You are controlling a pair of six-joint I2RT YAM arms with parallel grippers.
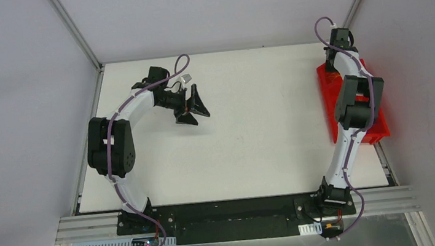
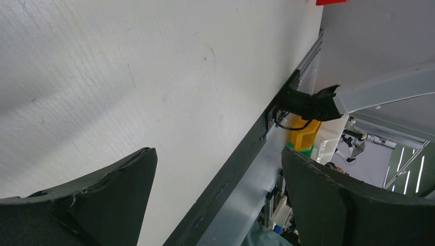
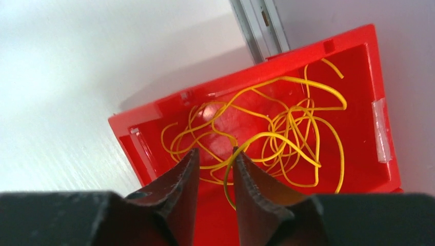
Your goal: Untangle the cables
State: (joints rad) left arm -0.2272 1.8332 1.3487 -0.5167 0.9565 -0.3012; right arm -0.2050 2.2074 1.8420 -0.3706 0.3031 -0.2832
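Note:
A tangle of thin orange-yellow cables (image 3: pixel 272 134) lies in a red bin (image 3: pixel 149 117) at the table's right edge; the bin also shows in the top view (image 1: pixel 381 124). No red, blue-purple or black cables show in the bin. My right gripper (image 3: pixel 215 149) hangs just above the tangle, its jaws a narrow gap apart. One yellow strand runs up through that gap along the inner face of the right finger (image 3: pixel 256 184). My left gripper (image 1: pixel 192 108) is wide open and empty above the bare white table at the back left; the left wrist view (image 2: pixel 218 150) shows nothing between its fingers.
A metal frame rail (image 3: pixel 256 25) runs just behind the bin. The table's black front strip (image 2: pixel 231 169) and the right arm's base (image 2: pixel 308 105) show in the left wrist view. Grey enclosure walls stand on the left, back and right.

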